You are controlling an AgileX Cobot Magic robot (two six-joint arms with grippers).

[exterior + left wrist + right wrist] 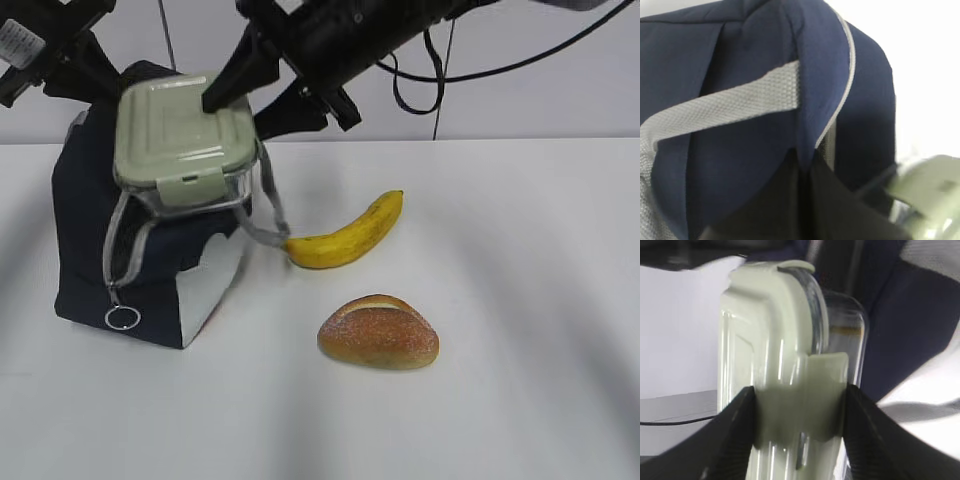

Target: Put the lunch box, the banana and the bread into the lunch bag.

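Note:
The navy lunch bag (90, 250) stands at the left with its top open and its ring pull low on the front. My left gripper (95, 72) is shut on the bag's upper fabric edge (805, 165), beside a grey handle strap (730, 102). My right gripper (240, 112) is shut on the lunch box (175, 125) and holds it tilted over the bag's mouth, green lid up. In the right wrist view the fingers (735, 430) clamp the lunch box (775, 340) across its lid clip. The banana (350, 235) and the bread (378, 333) lie on the table to the right.
A grey handle loop (270, 215) hangs off the bag towards the banana's tip. Black cables (420, 85) run behind the right arm. White tabletop (520, 300) stretches right of the bread. The wall is close behind the bag.

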